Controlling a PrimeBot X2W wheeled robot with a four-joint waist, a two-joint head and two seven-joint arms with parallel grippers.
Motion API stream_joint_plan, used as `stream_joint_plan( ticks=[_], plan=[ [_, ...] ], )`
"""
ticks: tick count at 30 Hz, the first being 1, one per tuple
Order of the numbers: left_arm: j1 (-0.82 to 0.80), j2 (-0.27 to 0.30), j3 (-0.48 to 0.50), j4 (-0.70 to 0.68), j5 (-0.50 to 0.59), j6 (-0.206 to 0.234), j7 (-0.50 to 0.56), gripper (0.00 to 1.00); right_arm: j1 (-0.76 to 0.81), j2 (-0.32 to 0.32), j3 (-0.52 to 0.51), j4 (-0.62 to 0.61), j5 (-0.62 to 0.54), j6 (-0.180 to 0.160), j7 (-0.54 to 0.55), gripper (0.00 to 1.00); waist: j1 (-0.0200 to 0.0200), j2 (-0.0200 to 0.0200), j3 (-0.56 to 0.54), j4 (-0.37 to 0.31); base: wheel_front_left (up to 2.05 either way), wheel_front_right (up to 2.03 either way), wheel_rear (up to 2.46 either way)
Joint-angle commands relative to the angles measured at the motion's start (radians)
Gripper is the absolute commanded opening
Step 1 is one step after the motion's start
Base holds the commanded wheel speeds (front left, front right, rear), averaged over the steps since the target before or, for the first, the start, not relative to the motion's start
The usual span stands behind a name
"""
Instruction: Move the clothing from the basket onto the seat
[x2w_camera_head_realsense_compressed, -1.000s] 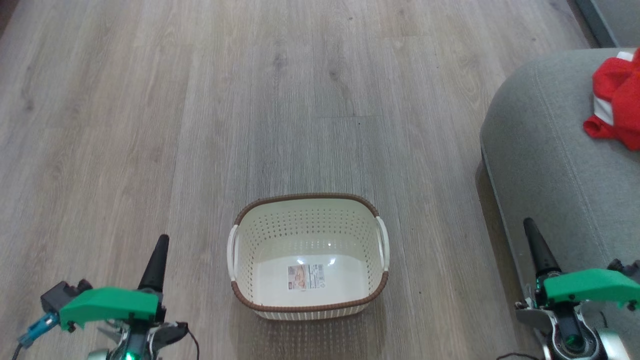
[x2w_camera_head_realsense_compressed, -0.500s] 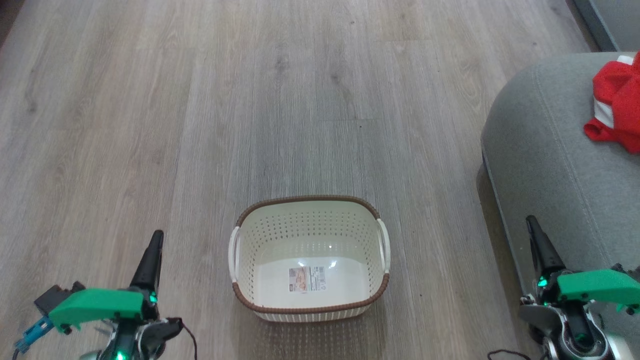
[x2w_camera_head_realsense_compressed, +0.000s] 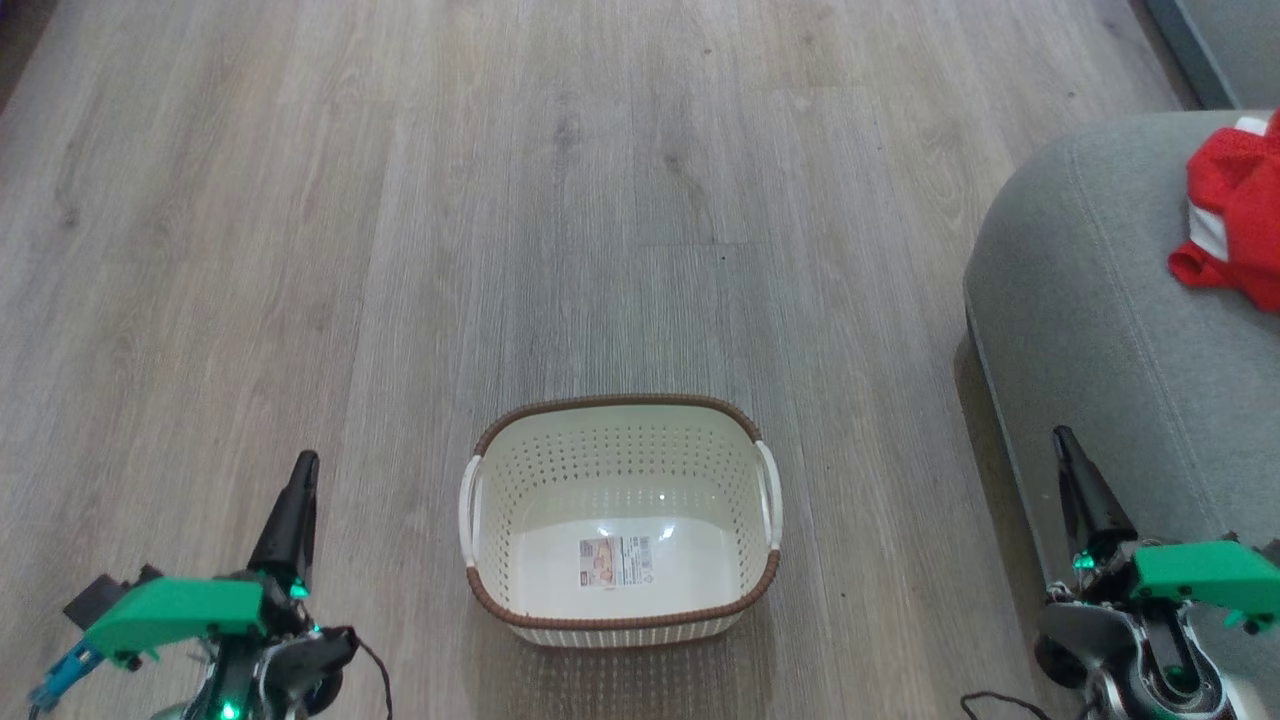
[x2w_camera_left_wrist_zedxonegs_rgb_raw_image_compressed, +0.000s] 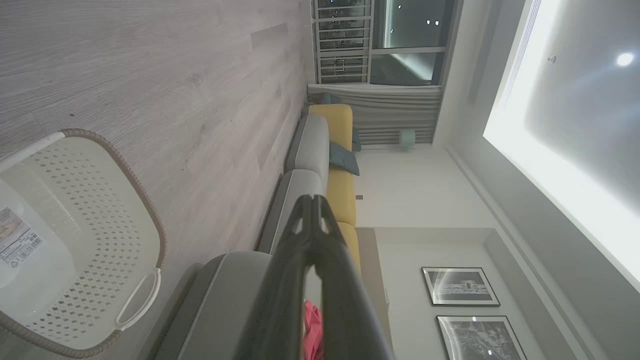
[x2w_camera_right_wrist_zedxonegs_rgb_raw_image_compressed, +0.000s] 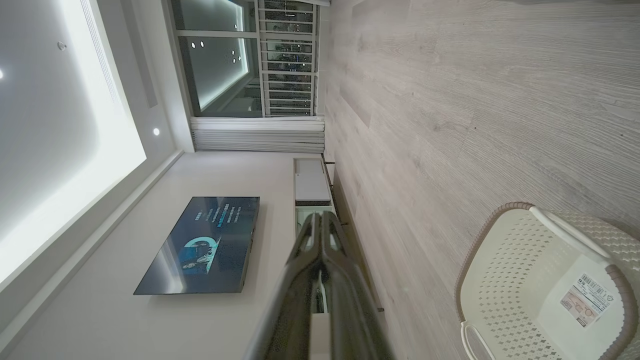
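Living room: sofa (x2w_camera_left_wrist_zedxonegs_rgb_raw_image_compressed: 312, 145), wall television (x2w_camera_right_wrist_zedxonegs_rgb_raw_image_compressed: 200, 245).

A: Entry one, the floor (x2w_camera_head_realsense_compressed: 300, 250)?
B: Wood-grain planks, pale grey, matt, with fine seams between boards.
A: The basket (x2w_camera_head_realsense_compressed: 620, 460), 6 o'clock in the head view?
B: Cream plastic with perforated walls. The bottom is smooth and glossy enough to carry light spots. The rim (x2w_camera_head_realsense_compressed: 610, 400) is brown with a woven look. The label (x2w_camera_head_realsense_compressed: 614, 560) is printed and paper-like.
A: The seat (x2w_camera_head_realsense_compressed: 1100, 300), 3 o'clock?
B: Grey cloth, matt, fine weave, stitched seams.
A: The clothing (x2w_camera_head_realsense_compressed: 1240, 200), 2 o'clock?
B: Red cloth, soft and creased, with a white stripe.
A: The left gripper (x2w_camera_head_realsense_compressed: 305, 460) and right gripper (x2w_camera_head_realsense_compressed: 1062, 435)?
B: Dark smooth jaws with a slight sheen, and green matt covers (x2w_camera_head_realsense_compressed: 180, 610) that look like plastic.
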Motion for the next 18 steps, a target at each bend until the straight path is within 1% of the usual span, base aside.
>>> stream_joint_plan(
  ticks=[1,18],
  plan=[
    [-0.042,0.010,0.038,-0.034,-0.006,-0.009,0.008,0.00,-0.047,0.000,0.016,-0.039,0.005,0.000,0.003,0.00,0.0000,0.0000,0.000,0.000,0.00,0.00,0.00],
    [-0.042,0.010,0.038,-0.034,-0.006,-0.009,0.008,0.00,-0.047,0.000,0.016,-0.039,0.006,0.000,0.003,0.00,0.0000,0.0000,0.000,0.000,0.00,0.00,0.00]
  ],
)
